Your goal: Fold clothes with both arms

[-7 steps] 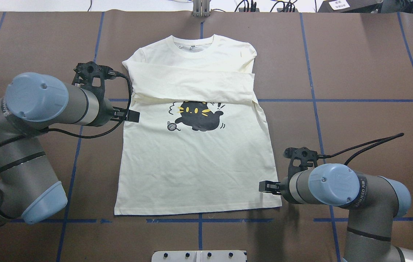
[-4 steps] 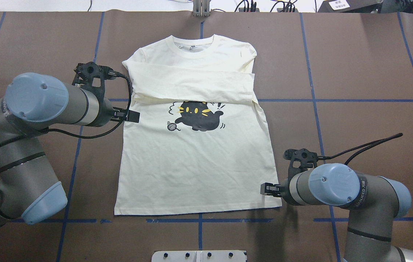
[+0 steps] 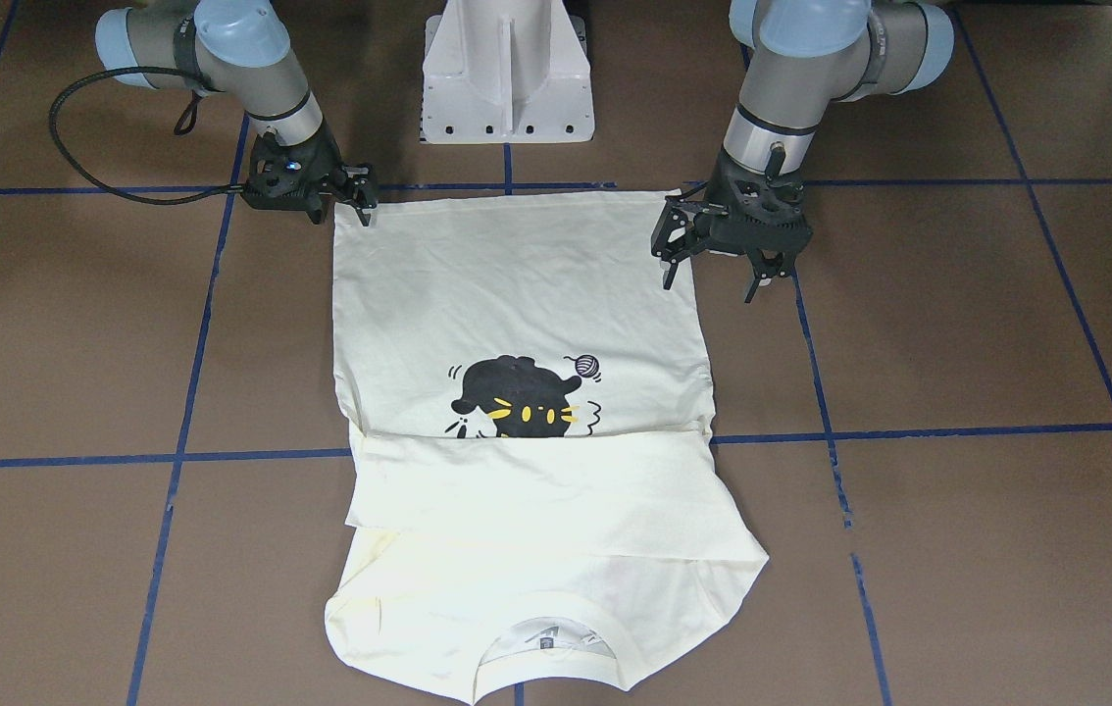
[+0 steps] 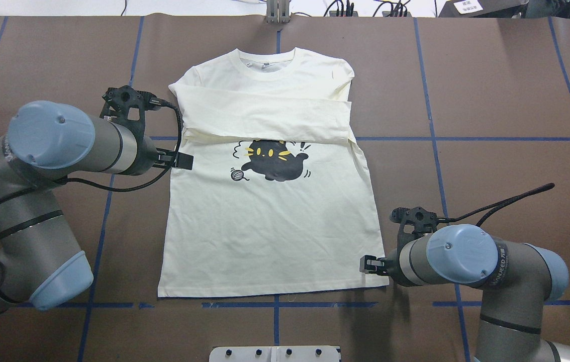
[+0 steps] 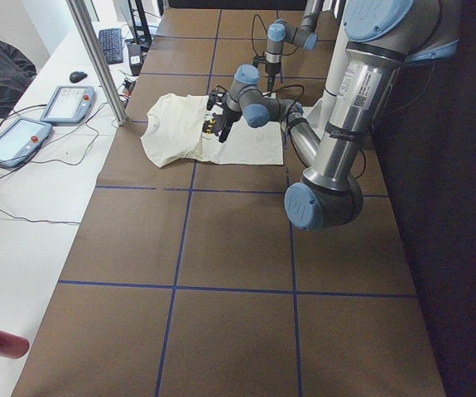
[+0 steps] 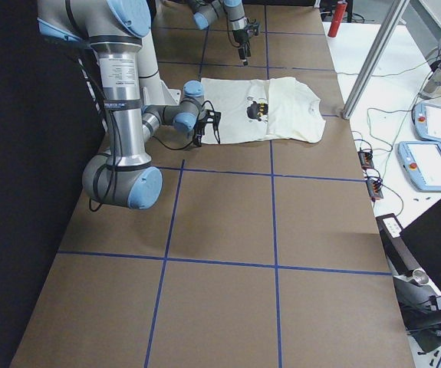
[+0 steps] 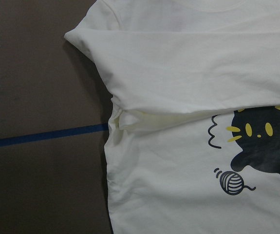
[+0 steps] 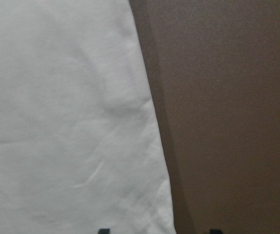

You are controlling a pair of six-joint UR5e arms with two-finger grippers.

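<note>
Table: I see a brown covering marked into big squares by blue tape lines; the white pedestal base stands at the robot's edge.
Shirt: the cream shirt lies flat mid-table, print side up, collar away from the robot and hem toward it.
Sleeves: both are folded across the chest as a band that covers the top of the black cat print.
Left gripper: fingers spread wide with nothing in them, at the shirt's side edge, level with the cat print in the overhead view.
Right gripper: also spread, holding nothing, at the opposite side edge near the hem corner; on its wrist feed the cloth's edge runs between the two fingertips.
Room: beyond the table's far edge I see a white bench with two teach pendants, loose cables, a keyboard, a mouse and an aluminium post.
</note>
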